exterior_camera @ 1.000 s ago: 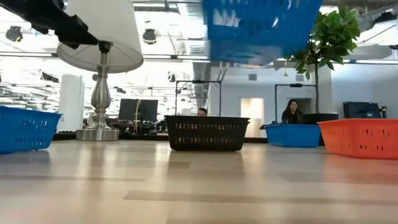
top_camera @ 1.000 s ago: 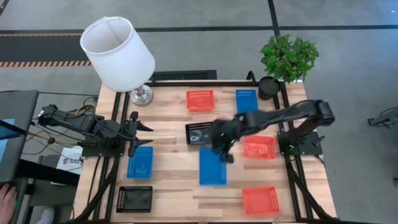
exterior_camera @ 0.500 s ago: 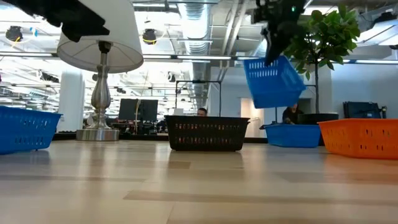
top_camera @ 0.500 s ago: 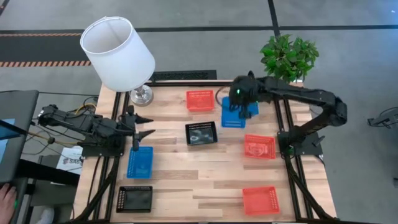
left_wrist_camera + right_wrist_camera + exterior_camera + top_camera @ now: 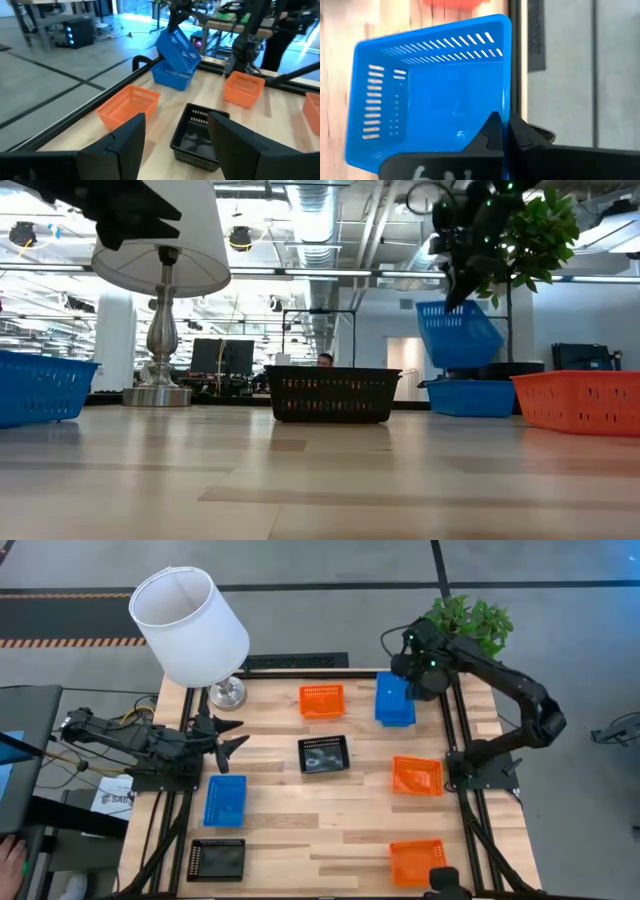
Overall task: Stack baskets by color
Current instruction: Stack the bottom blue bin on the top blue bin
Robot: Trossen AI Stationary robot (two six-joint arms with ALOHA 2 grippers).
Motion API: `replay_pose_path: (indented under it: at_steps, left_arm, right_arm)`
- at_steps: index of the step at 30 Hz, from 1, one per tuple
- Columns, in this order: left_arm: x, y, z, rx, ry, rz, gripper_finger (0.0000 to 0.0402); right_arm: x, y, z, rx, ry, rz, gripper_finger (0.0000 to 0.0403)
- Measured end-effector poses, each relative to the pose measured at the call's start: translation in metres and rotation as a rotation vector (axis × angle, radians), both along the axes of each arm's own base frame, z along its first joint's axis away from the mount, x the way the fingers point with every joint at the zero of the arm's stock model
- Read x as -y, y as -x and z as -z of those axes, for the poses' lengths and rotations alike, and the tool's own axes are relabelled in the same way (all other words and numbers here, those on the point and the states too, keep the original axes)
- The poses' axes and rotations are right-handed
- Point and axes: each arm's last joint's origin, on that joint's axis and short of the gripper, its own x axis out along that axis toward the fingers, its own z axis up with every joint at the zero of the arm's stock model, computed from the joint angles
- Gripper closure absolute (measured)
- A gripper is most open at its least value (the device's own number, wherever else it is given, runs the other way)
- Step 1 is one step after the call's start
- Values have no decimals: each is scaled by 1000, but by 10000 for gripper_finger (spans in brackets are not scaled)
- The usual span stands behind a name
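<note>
My right gripper (image 5: 412, 680) is shut on a blue basket (image 5: 458, 335), which it carries tilted just over a second blue basket (image 5: 470, 396) standing at the table's far right. A third blue basket (image 5: 225, 800) lies at the near left. Red-orange baskets sit at the far middle (image 5: 322, 700), right (image 5: 417, 775) and near right (image 5: 417, 860). One black basket (image 5: 324, 753) is in the middle, another (image 5: 216, 858) at the near left. My left gripper (image 5: 225, 736) hovers open at the left, touching nothing. My right gripper pinches the rim of one side wall (image 5: 506, 107) of the blue basket, one finger (image 5: 492, 132) inside the basket and the other outside. The fingers come slanting down from above. The basket hangs tilted below them, clear of the table, over the other blue basket.
A white-shaded lamp (image 5: 190, 625) stands at the far left corner, a potted plant (image 5: 465, 630) at the far right just behind my right gripper. Bare wood lies between the baskets in the middle and near part of the table.
My right gripper has swung from the table's middle toward the far right corner, carrying the blue basket, which hangs tilted and now stands over the blue basket there. My left gripper has turned about its wrist in place, staying open.
</note>
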Motion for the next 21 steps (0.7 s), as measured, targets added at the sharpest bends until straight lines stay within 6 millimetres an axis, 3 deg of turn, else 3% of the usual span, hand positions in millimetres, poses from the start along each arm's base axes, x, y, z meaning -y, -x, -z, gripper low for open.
replay_pose_path:
  at_steps: [7, 21]
  left_arm:
    - [0, 0, 0, 18, 30, -22, 200]
    - [-1, 0, 0, 19, 28, -35, 200]
  right_arm:
    - [17, 8, 14, -23, -79, -18, 400]
    - [25, 6, 29, -39, -157, -26, 400]
